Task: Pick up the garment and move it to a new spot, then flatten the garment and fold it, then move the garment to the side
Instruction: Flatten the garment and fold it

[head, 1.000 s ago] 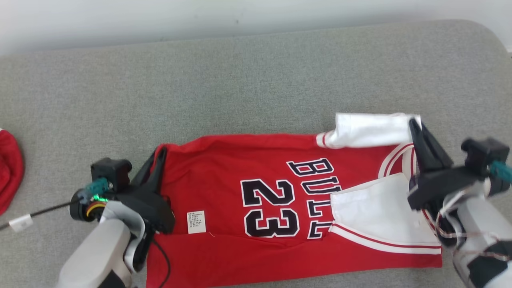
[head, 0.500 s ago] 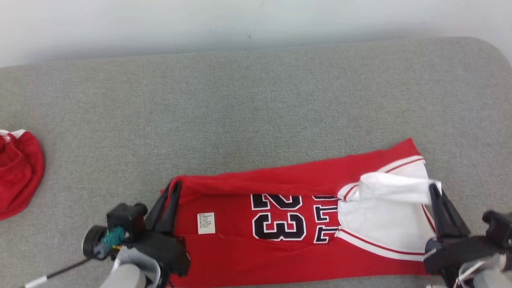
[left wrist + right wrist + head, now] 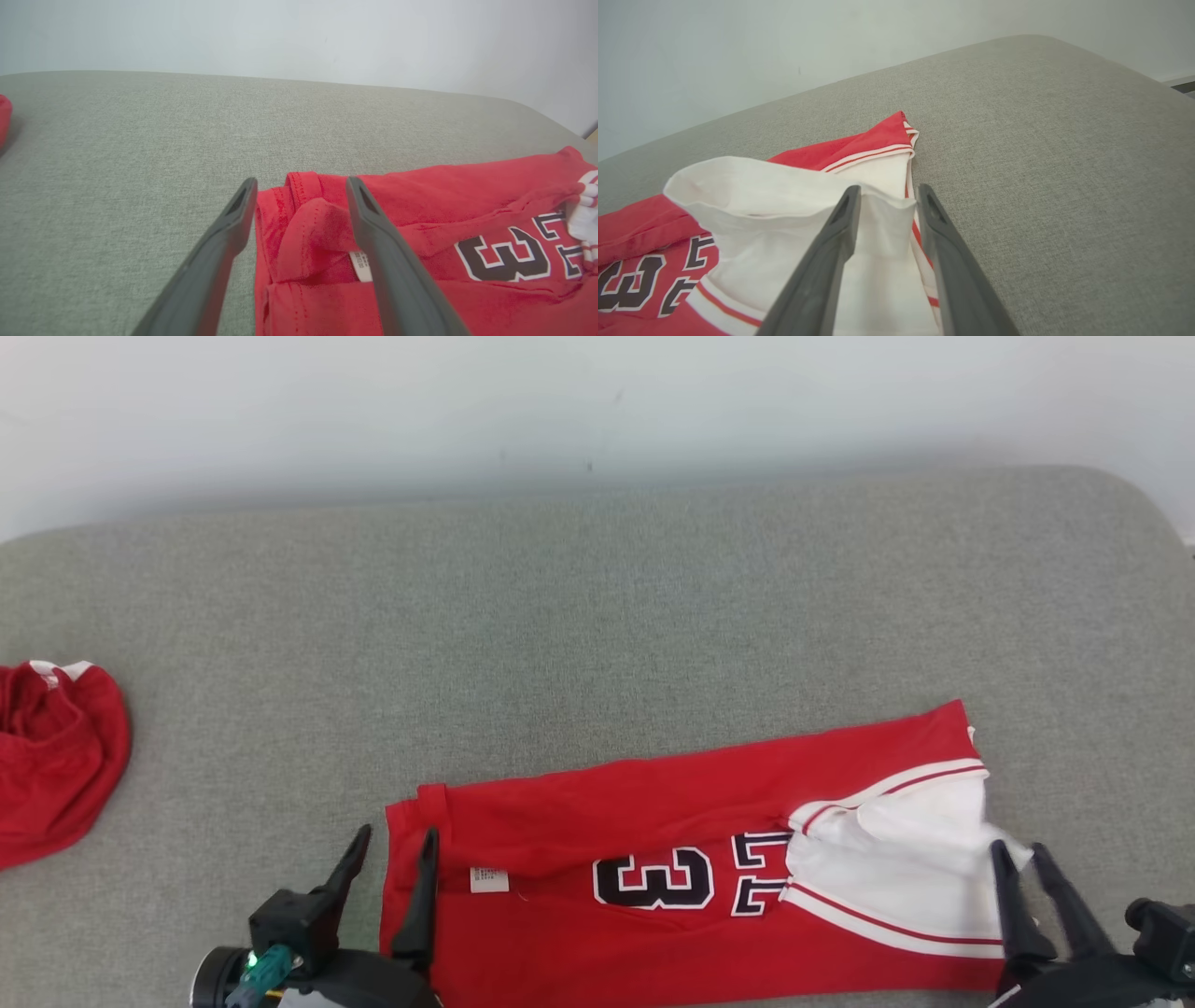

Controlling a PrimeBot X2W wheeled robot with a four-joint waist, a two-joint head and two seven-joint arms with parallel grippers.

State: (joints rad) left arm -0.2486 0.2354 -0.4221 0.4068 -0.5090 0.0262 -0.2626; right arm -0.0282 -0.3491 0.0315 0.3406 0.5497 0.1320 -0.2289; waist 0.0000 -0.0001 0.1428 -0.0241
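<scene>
Our left gripper stands released, its two dark fingers spread wide and straddling the left end of the jersey, one finger over bare grey cushion and the other over red cloth. The left wrist view gives us what the head view flattens: a loose fold of the red hem bulges up in the gap between those fingers, with a small white label tucked just under it, and nothing pinches it. Our right gripper sits at the jersey's opposite end, its fingers parted by a narrow gap. The right wrist view shows the raised edge of the white sleeve lying in that gap, and we cannot tell whether either finger touches it. We count two grippers, two fingers on each, one jersey, one label, and one second red garment, which the head view places far to the left, well apart from the jersey. The jersey lies folded into a long strip on the near side of the cushion, between the two grippers, its black "3" facing up. A pale wall runs behind the cushion.
</scene>
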